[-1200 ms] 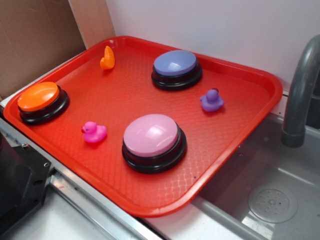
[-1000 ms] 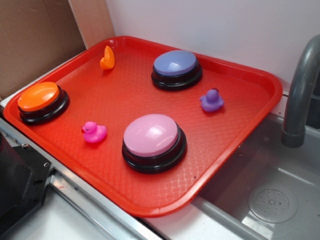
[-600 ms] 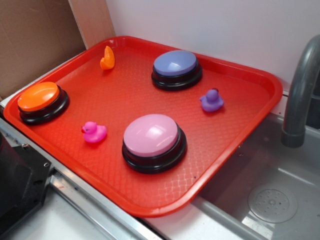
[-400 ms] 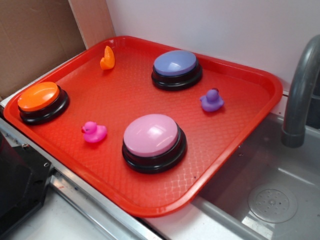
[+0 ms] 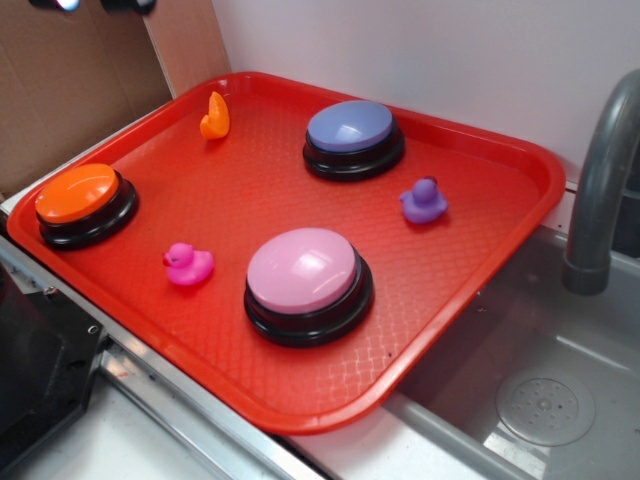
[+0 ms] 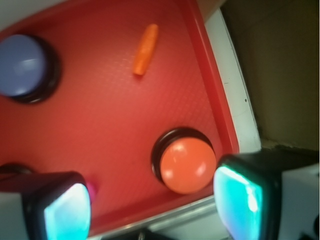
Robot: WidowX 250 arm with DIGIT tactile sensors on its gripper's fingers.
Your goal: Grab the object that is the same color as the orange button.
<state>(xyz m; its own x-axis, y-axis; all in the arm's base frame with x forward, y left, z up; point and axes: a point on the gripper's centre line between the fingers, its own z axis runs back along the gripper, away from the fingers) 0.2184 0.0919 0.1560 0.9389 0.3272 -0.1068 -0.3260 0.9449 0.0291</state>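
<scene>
orange duck, small, glossy and pointed upward, standing in the far left corner of the red tray, free of any contact; from above in the wrist view it reads as a slim orange sliver on the textured tray floor. orange button, a dome on a black round base, at the tray's left edge, nearer the front than the duck and well apart from it; in the wrist view the dome lies close to the tray's rim. lavender-blue button toward the back of the tray, to the right of the duck; seen partly at the left edge of the wrist view. pink button near the middle front of the tray, with a pink duck to its left, between it and the orange button, and a purple duck to its right rear. gripper held above the tray's left front part, fingers spread wide with nothing between them, the orange button showing in the gap; in the exterior view only dark fragments at the top left corner. grey sink and faucet to the right of the tray; cardboard panel behind its left side.
</scene>
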